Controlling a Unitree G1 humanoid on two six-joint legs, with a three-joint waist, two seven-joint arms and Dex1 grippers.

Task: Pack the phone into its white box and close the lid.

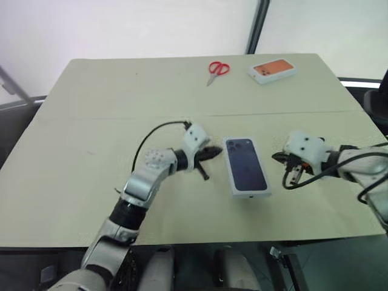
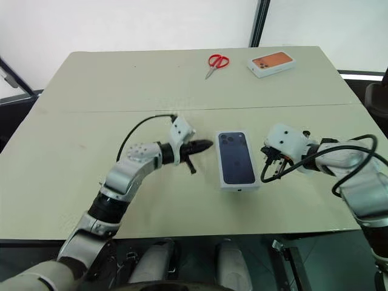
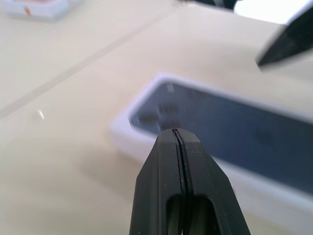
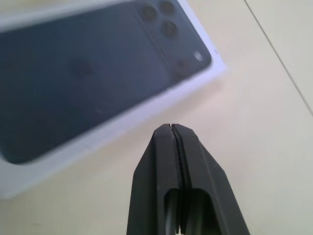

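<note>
Lid (image 2: 237, 159) printed with a dark blue phone faces up on the closed white box (image 1: 265, 193) at the middle of the beige table (image 1: 91, 121), its long side running away from the robot. The box's white side wall shows at the near end in the head views, and the printed camera cluster sits at the far left corner of the lid. The phone itself cannot be seen, so whether it lies inside cannot be told.

The left gripper (image 1: 213, 153) hangs just to the left of the box, roughly level, its 2 black fingers pressed together with nothing between them; its tip stands near the box's far left edge but apart from it. In the left wrist view the closed fingertips (image 3: 178, 147) show in front of the lid's camera corner. A black cable loops from the left wrist back over the table.

The right gripper (image 2: 271, 159) is just to the right of the box, tilted downward and toward it, fingers also shut on nothing and clear of the box. The right wrist view shows its closed fingers (image 4: 171, 147) above bare table beside the lid's long edge.

At the far side of the table lie red-handled scissors (image 1: 217, 71) and, to their right, a white box with an orange picture (image 1: 271, 70), well apart from the grippers.
</note>
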